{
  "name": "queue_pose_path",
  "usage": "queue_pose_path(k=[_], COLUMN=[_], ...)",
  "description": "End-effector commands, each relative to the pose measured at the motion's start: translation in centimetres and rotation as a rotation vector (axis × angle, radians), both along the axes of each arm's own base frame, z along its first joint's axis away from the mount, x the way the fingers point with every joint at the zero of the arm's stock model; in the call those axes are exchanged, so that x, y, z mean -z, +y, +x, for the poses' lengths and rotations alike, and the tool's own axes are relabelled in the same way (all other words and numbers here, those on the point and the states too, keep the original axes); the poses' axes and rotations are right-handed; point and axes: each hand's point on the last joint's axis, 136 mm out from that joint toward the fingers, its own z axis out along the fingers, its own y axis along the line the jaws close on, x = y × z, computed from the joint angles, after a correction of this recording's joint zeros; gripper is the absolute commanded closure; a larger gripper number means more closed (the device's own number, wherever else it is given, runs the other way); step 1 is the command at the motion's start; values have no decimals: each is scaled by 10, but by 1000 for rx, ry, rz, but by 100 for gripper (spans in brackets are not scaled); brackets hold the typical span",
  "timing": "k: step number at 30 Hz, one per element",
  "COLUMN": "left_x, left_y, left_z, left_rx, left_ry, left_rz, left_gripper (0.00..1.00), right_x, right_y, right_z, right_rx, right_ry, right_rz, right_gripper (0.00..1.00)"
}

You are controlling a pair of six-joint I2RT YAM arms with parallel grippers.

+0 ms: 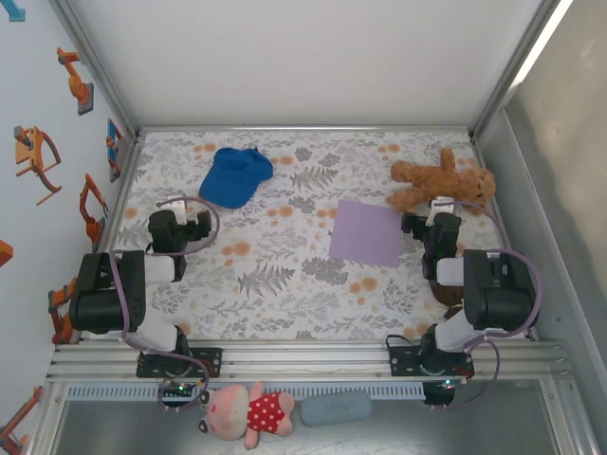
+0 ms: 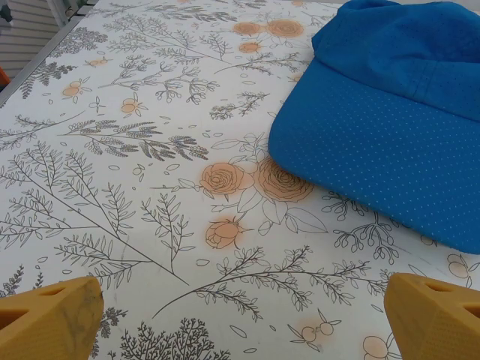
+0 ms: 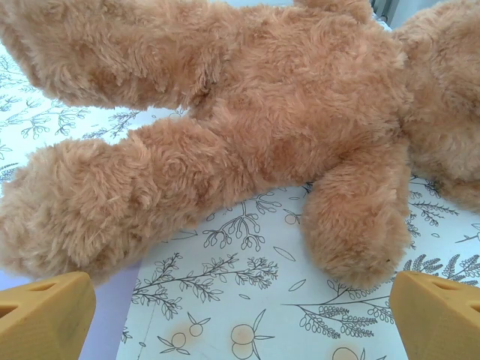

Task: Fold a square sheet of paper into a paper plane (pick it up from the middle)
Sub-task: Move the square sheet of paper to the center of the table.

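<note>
Sheet (image 1: 368, 233): flat and unfolded, square, no long axis. It is placed just left of the right gripper (image 1: 437, 212), the nearer one, which is spread wide, empty, and aimed at the bear (image 1: 442, 180). Left gripper (image 1: 180, 209): spread wide, empty, well apart, near the cap (image 1: 235, 176).

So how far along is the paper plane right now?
Nothing is folded yet: the square sheet of paper lies flat. Nothing in hand: left gripper, by the blue cap, and right gripper, by the teddy bear, are both open. Remaining: picking it up from the middle and every fold.
</note>
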Motion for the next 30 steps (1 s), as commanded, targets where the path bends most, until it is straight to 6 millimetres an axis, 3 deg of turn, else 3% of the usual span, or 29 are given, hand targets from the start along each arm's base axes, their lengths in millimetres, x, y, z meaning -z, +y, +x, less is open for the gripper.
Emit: queue_pose_path(k=[1,23,27,30], left_x=[-11,-12,-16,-31], left_y=[-1,0,2,10], left_z=[7,7,5,-1], left_rx=[-2,-3,-14,-68], left_ry=[-38,-41,-56,-79], left_rz=[-7,-10,-6,0], left_gripper=[4,4,4,4], right_x=[-13,-13,-27,-44], right_y=[-1,-1,-2,-6], right_z=[9,8,3,-6], right_rx=[-6,-6,-1,25], right_ry=[-38,-38,-86,-113], right_rz=[-17,-17,-18,-24], right_gripper=[1,2,3,3])
